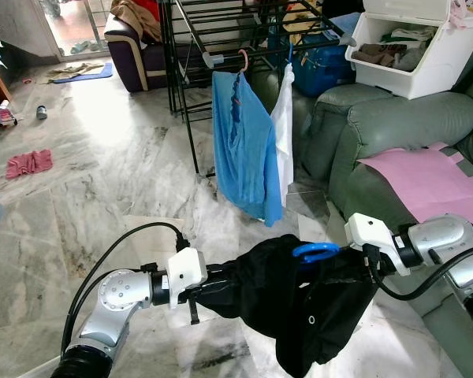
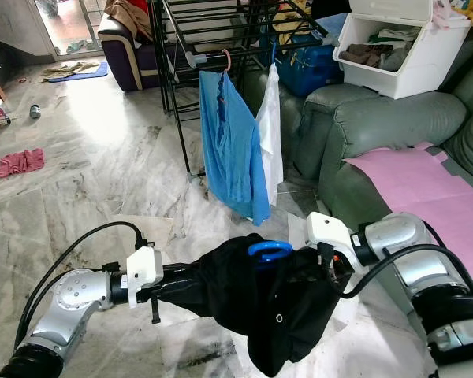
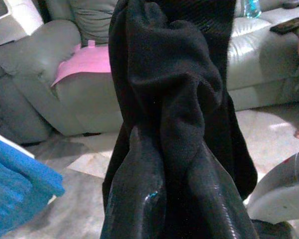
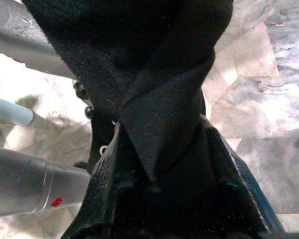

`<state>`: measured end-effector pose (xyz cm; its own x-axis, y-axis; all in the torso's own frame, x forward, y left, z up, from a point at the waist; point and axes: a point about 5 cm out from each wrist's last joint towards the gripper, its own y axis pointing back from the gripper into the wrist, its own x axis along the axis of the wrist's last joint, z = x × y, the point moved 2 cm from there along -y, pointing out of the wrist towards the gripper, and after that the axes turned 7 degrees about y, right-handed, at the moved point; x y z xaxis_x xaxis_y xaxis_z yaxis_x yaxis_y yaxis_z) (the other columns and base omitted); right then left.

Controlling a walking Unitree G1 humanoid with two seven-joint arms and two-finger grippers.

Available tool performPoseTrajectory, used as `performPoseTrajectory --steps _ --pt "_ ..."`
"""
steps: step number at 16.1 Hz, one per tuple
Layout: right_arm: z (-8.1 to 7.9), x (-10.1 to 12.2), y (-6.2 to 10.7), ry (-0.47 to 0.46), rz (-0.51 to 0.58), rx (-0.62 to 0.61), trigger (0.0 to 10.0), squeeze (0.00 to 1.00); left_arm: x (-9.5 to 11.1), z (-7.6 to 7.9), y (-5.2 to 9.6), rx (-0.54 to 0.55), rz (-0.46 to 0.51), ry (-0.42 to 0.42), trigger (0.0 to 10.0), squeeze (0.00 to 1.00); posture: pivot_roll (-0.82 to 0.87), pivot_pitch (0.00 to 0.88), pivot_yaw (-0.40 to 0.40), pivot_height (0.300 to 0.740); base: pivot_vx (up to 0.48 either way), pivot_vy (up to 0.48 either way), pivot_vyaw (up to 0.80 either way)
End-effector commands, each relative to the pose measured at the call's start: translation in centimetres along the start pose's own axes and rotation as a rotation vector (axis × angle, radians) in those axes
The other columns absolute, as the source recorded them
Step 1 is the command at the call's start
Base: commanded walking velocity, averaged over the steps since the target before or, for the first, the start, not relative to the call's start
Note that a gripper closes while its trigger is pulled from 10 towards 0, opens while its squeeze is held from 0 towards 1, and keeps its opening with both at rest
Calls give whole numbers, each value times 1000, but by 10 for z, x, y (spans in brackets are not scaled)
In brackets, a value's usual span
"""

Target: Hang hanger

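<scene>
I see only the hook of the blue plastic hanger; the bunched black cloth garment hides the rest and both grippers' fingertips.

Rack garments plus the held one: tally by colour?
Blue: 1
White: 1
Black, held between left tool and right tool: 1
Total: 3

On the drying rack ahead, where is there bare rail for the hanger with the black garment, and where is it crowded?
The drying rack looks bare along its rails left of the blue shirt. It is crowded at the right end, where the blue shirt and white garment hang touching, beside the green sofa. Both grippers grip the black garment with its blue hanger hook.
</scene>
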<state>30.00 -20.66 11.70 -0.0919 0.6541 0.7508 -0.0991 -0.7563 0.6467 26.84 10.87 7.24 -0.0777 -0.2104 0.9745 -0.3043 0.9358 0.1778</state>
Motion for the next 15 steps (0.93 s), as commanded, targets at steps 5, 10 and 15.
performPoseTrajectory --steps 5,10,15 --pt "0 -10 -16 -12 10 -135 0 0 7 -20 4 119 34 -21 1059 0 -3 0 8 740 0 0 0" --pt "-3 -14 -20 -22 9 -160 0 0 5 -26 5 137 19 -36 2118 0 -4 0 13 740 0 0 0" --pt "-4 -14 -22 -24 18 -153 0 0 3 -39 8 223 1 -50 10000 1000 -3 0 13 740 0 0 0"
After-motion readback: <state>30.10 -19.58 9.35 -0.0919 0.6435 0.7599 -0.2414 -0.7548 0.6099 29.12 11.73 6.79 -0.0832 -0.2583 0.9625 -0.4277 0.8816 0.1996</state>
